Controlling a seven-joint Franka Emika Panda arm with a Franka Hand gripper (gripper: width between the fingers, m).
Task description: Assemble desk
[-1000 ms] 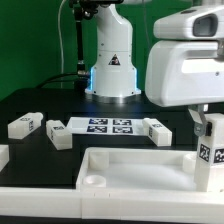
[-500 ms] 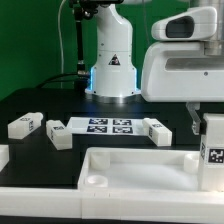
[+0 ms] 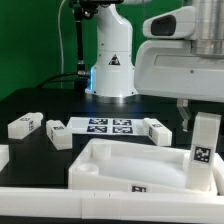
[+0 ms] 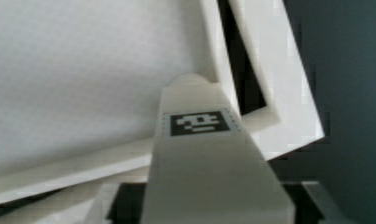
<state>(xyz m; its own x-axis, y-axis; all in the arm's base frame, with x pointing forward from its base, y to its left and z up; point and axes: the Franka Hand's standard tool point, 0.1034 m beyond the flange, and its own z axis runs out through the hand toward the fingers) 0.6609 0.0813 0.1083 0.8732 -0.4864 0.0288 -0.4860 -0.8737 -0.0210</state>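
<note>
While at the tabletop (image 3: 120, 158) corner, tool (image 3: 198, 115) tight on upright leg (image 3: 204, 145); black table (image 3: 40, 100), green backdrop (image 3: 30, 35).

words and numbers: none legible
robot base (image 3: 112, 72): black triangular warning sign, its symbol too small to read
marker board (image 3: 108, 126): four black-and-white square tags
leg (image 3: 205, 143): one such tag, coded pattern only
tabletop (image 3: 118, 148): one tag on its edge

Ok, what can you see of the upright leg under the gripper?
The leg is a white, square-section bar, plastic by its look, with a black-and-white tag on one face. It stands upright at the exterior view's right, its top between the fingers, which seem shut on it. Its lower end is by the tabletop's corner; contact there cannot be told.
</note>
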